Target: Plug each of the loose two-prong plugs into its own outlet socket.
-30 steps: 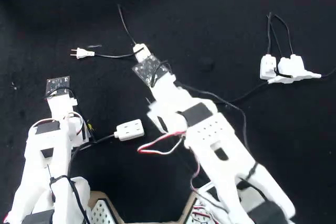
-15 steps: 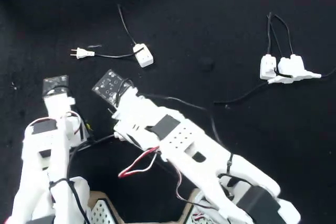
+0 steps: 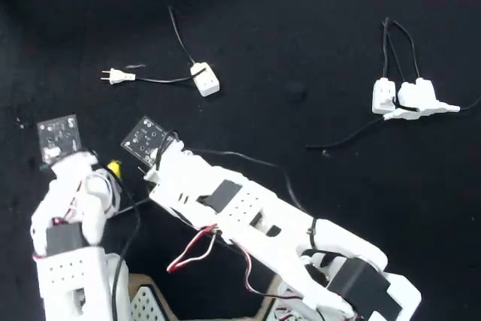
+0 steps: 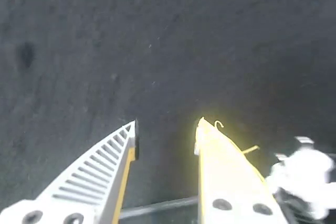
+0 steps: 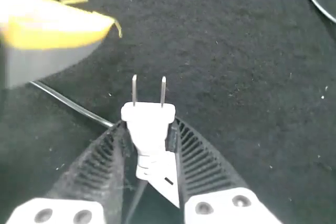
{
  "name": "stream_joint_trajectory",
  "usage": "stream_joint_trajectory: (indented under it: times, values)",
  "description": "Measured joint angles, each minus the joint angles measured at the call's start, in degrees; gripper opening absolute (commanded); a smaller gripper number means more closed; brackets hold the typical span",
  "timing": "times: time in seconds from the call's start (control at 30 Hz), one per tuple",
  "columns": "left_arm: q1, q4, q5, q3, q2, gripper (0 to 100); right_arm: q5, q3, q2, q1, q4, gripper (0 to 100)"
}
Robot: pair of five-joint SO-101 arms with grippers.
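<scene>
The right jaws are clenched on a white 2-prong plug (image 5: 148, 115). They grip its body from both sides, and its 2 bare prongs point out past the tips, over the black worktop (image 5: 252, 51). A thin dark cable (image 5: 68, 103) lies on the worktop close by these jaws. A yellow finger (image 5: 58, 27) of the left jaws hangs near, a little beyond the prongs.

The left jaws are released. The gap between the white ribbed finger (image 4: 100, 171) and the yellow one holds nothing, with bare worktop beneath.

In the high view the right arm (image 3: 248, 216) stretches from the near right corner across to the near left. Its wrist ends just beside the left arm (image 3: 71, 216), which stands at the near left edge.

On the far left of the worktop a second loose plug (image 3: 115, 75) lies with its prongs pointing left. Its black cord runs right as far as a white outlet socket (image 3: 205, 79). Well apart, at the far right, sits a cluster of white sockets and plugs (image 3: 406, 98) with black cords looped about it.
</scene>
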State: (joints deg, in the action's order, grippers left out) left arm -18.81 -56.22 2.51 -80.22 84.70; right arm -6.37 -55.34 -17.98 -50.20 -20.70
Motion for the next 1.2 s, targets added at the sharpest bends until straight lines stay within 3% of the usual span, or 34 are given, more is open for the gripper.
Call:
stream_joint_trajectory:
  times: [0.23,0.63,0.83,1.2]
  values:
    - [6.8,-6.8,0.0,-3.3,18.9,19,0.2,-0.3,0.0,-1.2,0.7,1.1]
    - [9.1,-6.9,2.0,-5.1,18.5,19,0.0,-1.3,-0.1,-5.3,0.6,1.1]
    - [9.1,-6.9,2.5,-5.3,18.3,19,0.0,-3.8,-8.2,-5.5,-4.1,1.1]
    - [9.0,-6.8,2.5,-5.5,18.3,19,2.5,-8.6,-16.8,-5.5,-2.4,1.1]
